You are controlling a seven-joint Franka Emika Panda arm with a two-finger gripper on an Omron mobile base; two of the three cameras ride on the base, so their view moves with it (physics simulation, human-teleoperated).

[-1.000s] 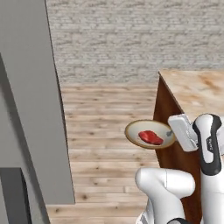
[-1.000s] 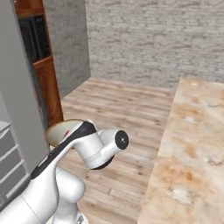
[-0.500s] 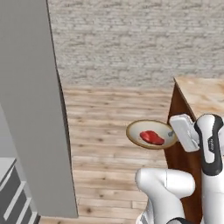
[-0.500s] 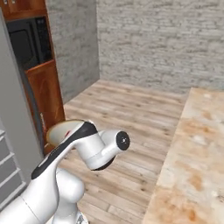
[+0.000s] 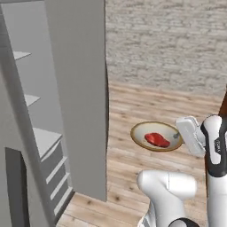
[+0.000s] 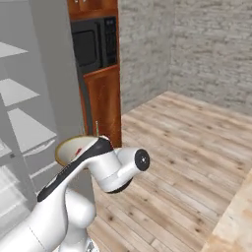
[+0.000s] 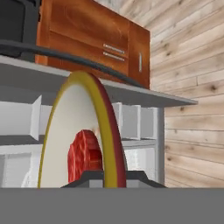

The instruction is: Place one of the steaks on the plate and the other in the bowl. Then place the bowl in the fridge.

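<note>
Fridge (image 5: 80, 88) open ahead, bowl (image 5: 156, 136) carried in front of it with one steak (image 5: 157, 139) inside

Tall grey body with pale shelves showing at the left of the left base view, door panel standing with its broad face in view between shelves and arm; brown wooden cabinet (image 6: 101, 93) with a dark microwave (image 6: 93, 44) just beyond it in the right base view, plank floor (image 6: 187, 142) and grey brick wall (image 5: 168, 44) behind. Shallow tan dish held level in the air over the floor, beside the door and apart from the shelves, seen nearly edge-on in the hand view with a yellowish rim. Deep red meat chunk lying near its middle. Gripper (image 7: 107, 177) closed narrow on the near rim, dark tips pinching it at the bottom of the hand view
</note>
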